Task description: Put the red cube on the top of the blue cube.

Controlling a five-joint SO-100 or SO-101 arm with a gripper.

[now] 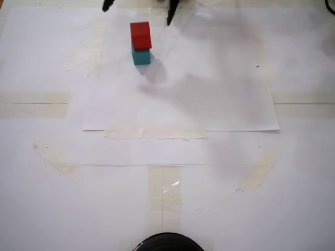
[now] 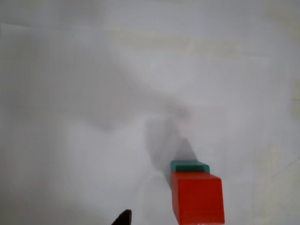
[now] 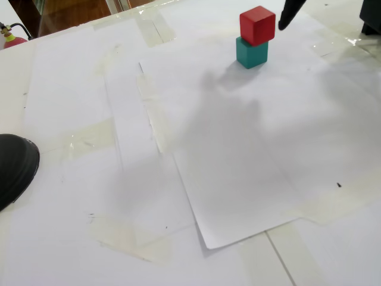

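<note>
The matte bright red cube (image 1: 141, 35) sits atop the matte teal cube (image 1: 141, 56), near the counter's (image 1: 220, 157) far edge. My jaws are spread, released, gripping nothing.

One fixed view looks straight down; another views obliquely from the side; wrist view close. All share the red cube (image 1: 141, 35) (image 2: 197, 198) (image 3: 257, 25).

A small bright red cube (image 1: 141, 35) with matte faces sits on top of a teal blue cube (image 1: 141, 56) of the same size, forming a two-block stack. In both fixed views the red cube (image 3: 257, 25) is turned slightly askew on the blue cube (image 3: 250, 53), so its edges do not line up exactly. The stack stands upright on white paper, toward the far side of the table, left of centre in one fixed view.
</note>
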